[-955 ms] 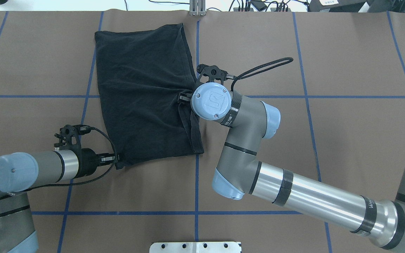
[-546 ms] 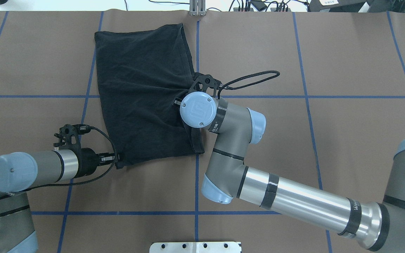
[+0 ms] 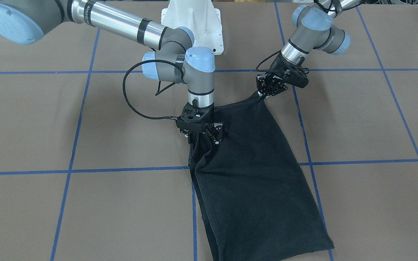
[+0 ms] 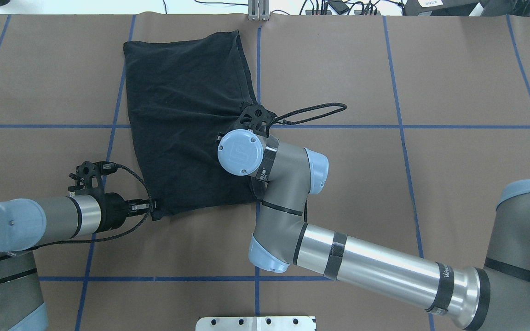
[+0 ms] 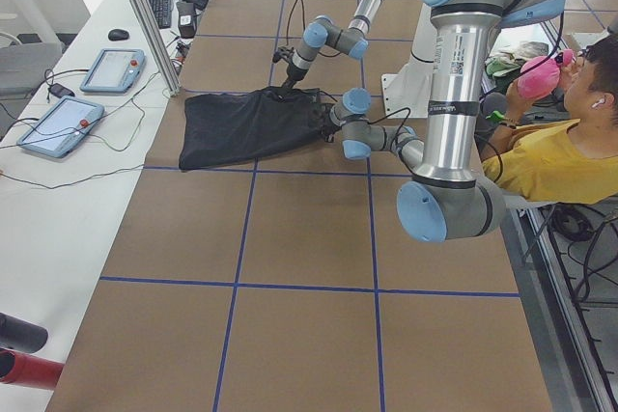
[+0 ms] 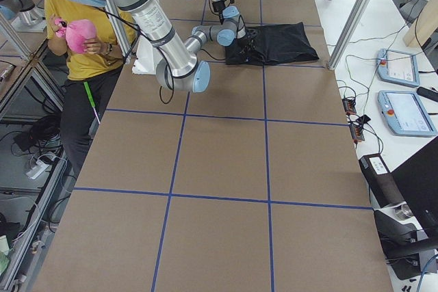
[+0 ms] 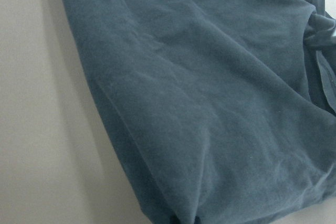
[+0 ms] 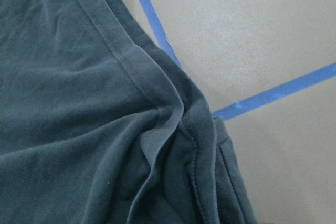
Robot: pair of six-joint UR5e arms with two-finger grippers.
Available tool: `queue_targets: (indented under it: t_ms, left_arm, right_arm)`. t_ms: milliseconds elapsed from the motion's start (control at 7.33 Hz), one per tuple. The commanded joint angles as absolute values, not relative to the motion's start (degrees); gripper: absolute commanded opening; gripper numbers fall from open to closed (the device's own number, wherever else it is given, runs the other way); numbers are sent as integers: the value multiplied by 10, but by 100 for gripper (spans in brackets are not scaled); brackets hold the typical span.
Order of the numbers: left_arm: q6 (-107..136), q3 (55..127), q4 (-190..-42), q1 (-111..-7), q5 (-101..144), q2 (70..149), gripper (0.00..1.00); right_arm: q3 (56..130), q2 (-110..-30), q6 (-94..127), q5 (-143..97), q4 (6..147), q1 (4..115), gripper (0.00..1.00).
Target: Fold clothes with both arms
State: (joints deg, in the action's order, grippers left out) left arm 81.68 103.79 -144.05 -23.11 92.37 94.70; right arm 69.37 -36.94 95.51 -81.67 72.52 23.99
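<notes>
The black T-shirt (image 4: 182,115) lies folded on the brown table, plain side up; its graphic is hidden. It also shows in the front view (image 3: 256,188). My left gripper (image 4: 151,208) is shut on the shirt's near left corner, low at the table; it is also in the front view (image 3: 262,95). My right gripper (image 3: 203,139) is wide open low at the shirt's bunched right edge and is starting to close. In the overhead view it is hidden under its wrist cap (image 4: 239,151). The left wrist view shows smooth cloth (image 7: 210,103). The right wrist view shows a creased hem (image 8: 194,150).
Blue tape lines (image 4: 258,239) grid the brown table. The white mounting pedestal (image 3: 194,21) stands behind the arms. A metal plate (image 4: 256,323) sits at the near edge. An operator in yellow (image 5: 550,161) sits beside the robot. Tablets (image 5: 58,123) lie beyond the far edge.
My right arm has moved left and nearer over the shirt. The left arm and its corner have stayed put.
</notes>
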Motion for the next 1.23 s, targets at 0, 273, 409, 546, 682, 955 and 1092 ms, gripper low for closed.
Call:
queue_targets:
  t_ms: [0, 273, 409, 546, 682, 955, 1092]
  left_arm:
    - [817, 1040, -1441, -231, 924, 946, 0]
    - [817, 1040, -1441, -231, 924, 946, 0]
    - [817, 1040, -1441, -231, 924, 947, 0]
    - [817, 1040, -1441, -230, 924, 947, 0]
    - [817, 1040, -1441, -230, 925, 950, 0]
    - [817, 1054, -1441, -229, 929, 952, 0]
    - [817, 1059, -1441, -229, 930, 952, 0]
  right_arm:
    - [692, -364, 971, -812, 725, 236, 41]
    - [693, -362, 979, -811, 726, 233, 0]
    - [693, -363, 975, -811, 727, 233, 0]
    - [698, -364, 973, -811, 730, 232, 0]
    - [710, -369, 972, -813, 732, 235, 0]
    - [782, -408, 972, -818, 750, 236, 0]
    - [853, -451, 972, -817, 778, 226, 0]
